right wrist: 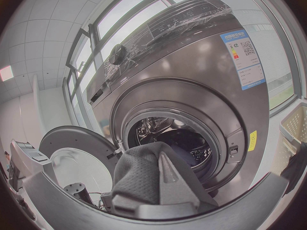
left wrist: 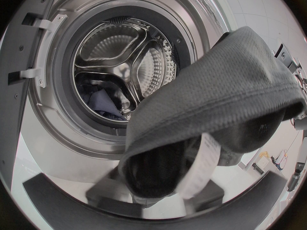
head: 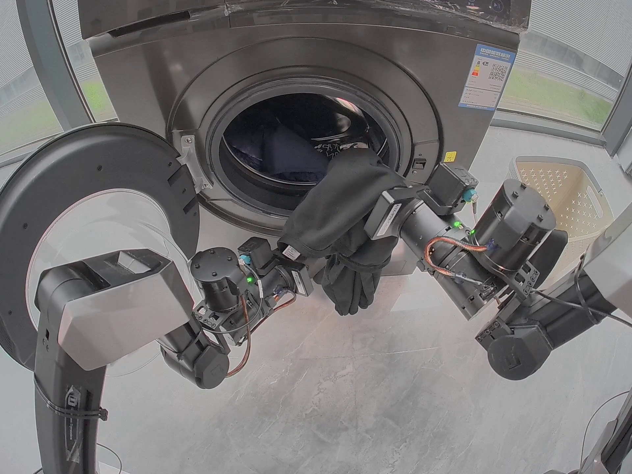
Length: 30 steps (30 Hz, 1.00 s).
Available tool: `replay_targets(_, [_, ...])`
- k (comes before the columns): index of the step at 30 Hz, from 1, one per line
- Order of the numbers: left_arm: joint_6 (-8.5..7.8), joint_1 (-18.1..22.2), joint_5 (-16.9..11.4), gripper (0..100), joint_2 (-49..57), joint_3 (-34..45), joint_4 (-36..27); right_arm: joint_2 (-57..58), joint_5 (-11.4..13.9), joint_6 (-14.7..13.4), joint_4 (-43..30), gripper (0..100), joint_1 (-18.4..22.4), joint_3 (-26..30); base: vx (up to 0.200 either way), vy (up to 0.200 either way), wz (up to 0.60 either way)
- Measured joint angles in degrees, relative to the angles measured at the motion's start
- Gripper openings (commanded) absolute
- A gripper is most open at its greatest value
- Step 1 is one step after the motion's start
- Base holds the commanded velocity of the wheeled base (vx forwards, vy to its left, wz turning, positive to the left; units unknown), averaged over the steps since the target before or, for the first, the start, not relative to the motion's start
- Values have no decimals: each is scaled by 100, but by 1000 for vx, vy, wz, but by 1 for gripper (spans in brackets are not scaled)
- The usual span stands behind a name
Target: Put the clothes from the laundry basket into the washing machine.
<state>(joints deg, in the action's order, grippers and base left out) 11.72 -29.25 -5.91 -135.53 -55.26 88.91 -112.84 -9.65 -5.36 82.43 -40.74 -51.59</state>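
Note:
A dark grey mesh garment (head: 339,209) hangs in front of the washing machine's (head: 421,80) open drum mouth, held by my right gripper. My right gripper (head: 361,192) is shut on its upper part at the mouth's lower right rim; one finger (right wrist: 172,179) shows with cloth wrapped round it. My left gripper (head: 293,255) is closing at the lower hem, where the garment (left wrist: 220,90) and its white label (left wrist: 201,166) drape over it. Dark blue clothes (head: 289,149) lie inside the drum (left wrist: 128,58). The beige laundry basket (head: 573,192) stands to the machine's right.
The round door (head: 99,185) is swung wide open on the left, next to my left arm. A dark cloth (right wrist: 295,168) hangs at the basket's (right wrist: 292,128) rim. Grey tiled floor (head: 368,390) lies free below the garment.

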Motion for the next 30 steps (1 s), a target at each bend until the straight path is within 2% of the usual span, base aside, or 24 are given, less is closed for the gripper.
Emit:
replay_targets(9, [-41, -22, -2, 0, 1, -177, 0, -21, -9, -18, 11, 0, -2, 20, 0, 0, 0])
replay_targets(16, [-44, 33, -2, 0, 244, 127, 5, -23, -11, -24, 12, 0, 12, 22, 0, 0, 0])
replay_targets(17, [-39, 39, -10, 100, 293, 204, 7, -26, -11, -24, 11, 0, 15, 18, 0, 0, 0])
replay_targets(22, [-39, 45, -152, 100, 489, 535, 5, -43, -11, -24, 12, 0, 28, -11, 0, 0, 0])
replay_targets(30, [-39, 48, -172, 100, 550, 601, 5, -54, -9, -27, 15, 0, 56, -17, 0, 0, 0])
